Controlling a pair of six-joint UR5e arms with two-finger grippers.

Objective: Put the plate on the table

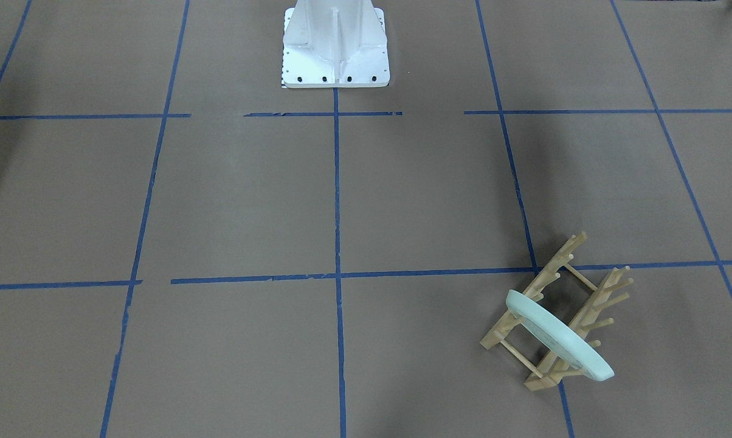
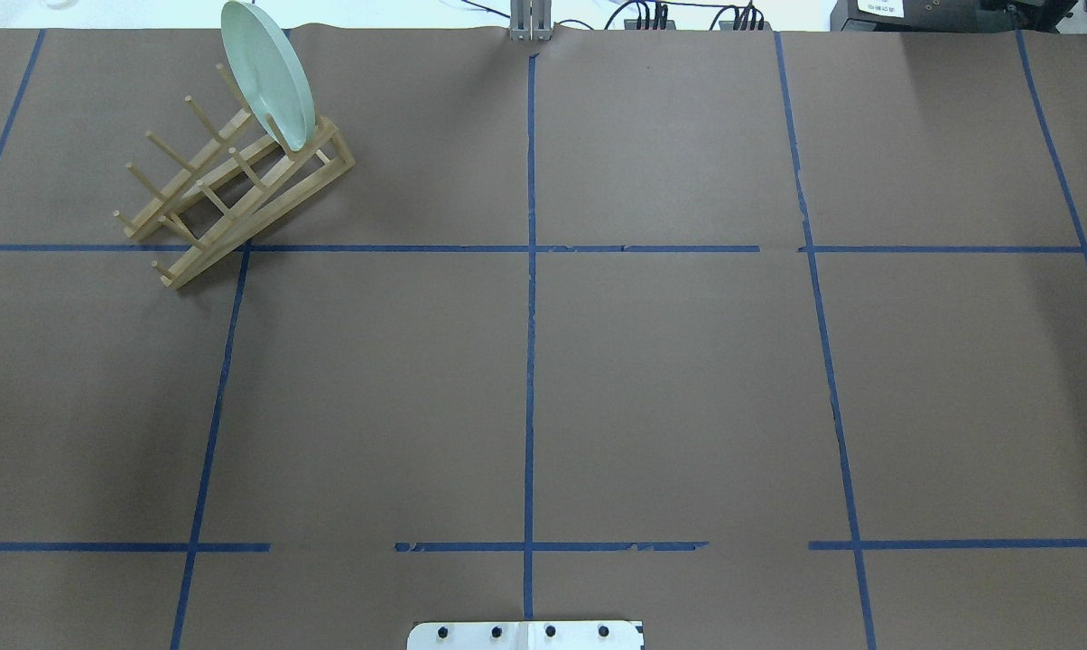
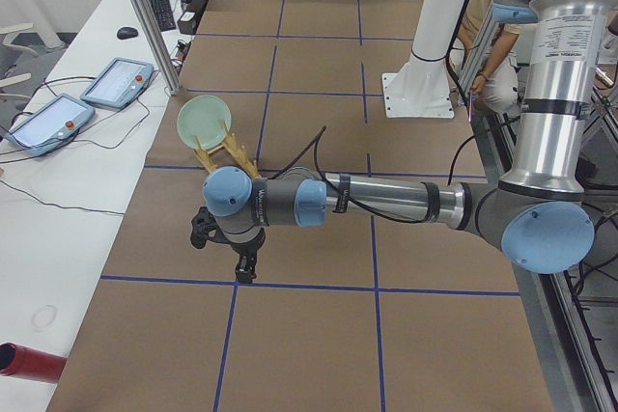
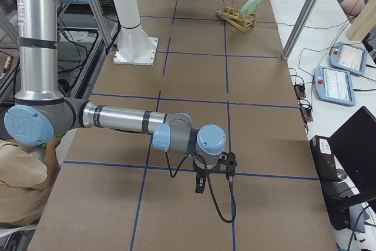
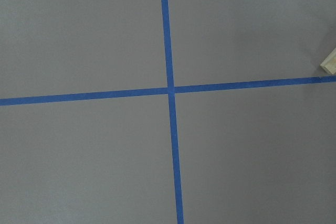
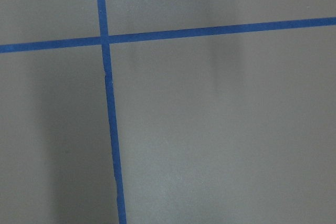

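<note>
Brown blue-taped table (image 2: 670, 388), plate (image 2: 268, 77) upright in rack (image 2: 264, 209)

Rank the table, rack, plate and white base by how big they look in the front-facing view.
1. table, filling the view.
2. rack.
3. white base, cropped by the top edge; close to the rack, so unsure.
4. plate, seen nearly edge-on.
</note>
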